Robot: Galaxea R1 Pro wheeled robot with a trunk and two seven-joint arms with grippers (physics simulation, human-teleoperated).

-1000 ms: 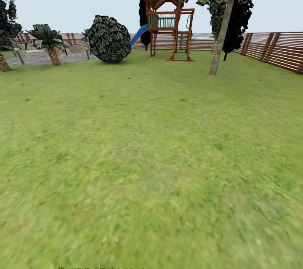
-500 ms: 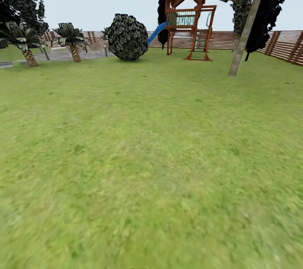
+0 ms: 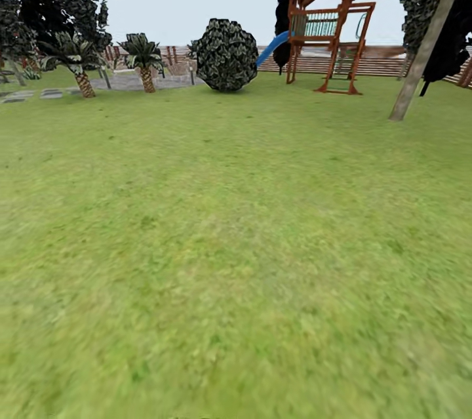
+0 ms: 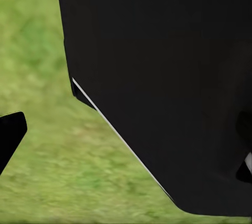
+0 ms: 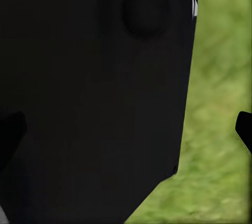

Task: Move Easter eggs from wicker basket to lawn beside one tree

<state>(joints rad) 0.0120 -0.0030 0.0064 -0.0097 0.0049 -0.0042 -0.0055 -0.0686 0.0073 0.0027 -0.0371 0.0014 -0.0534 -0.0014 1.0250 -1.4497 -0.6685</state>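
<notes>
Scanning the lawn [image 3: 236, 242] toward a bush [image 3: 227, 55], playset [image 3: 328, 39] and leaning tree [image 3: 419, 58], I log no basket or eggs sighted, so seemingly everything remains undone; jaw states I cannot tell.

Lawn [image 3: 236, 261] open from 6 o'clock up through centre, nothing standing on it. Obstacles only along far edge: round bush [image 3: 227, 55] at 12 o'clock; wooden play tower [image 3: 328, 39] with blue slide [image 3: 272, 48] at 1 o'clock; leaning pale tree trunk [image 3: 423, 55] at 2 o'clock, slat fence [image 3: 380, 61] behind. Two small palms [image 3: 143, 58] and dark conifers [image 3: 62, 6] at 10–11 o'clock, grey slabs [image 3: 26, 96] beside them. In wrist views, my own black body [image 4: 168, 77] fills most of the view, grass strip beside it free.
</notes>
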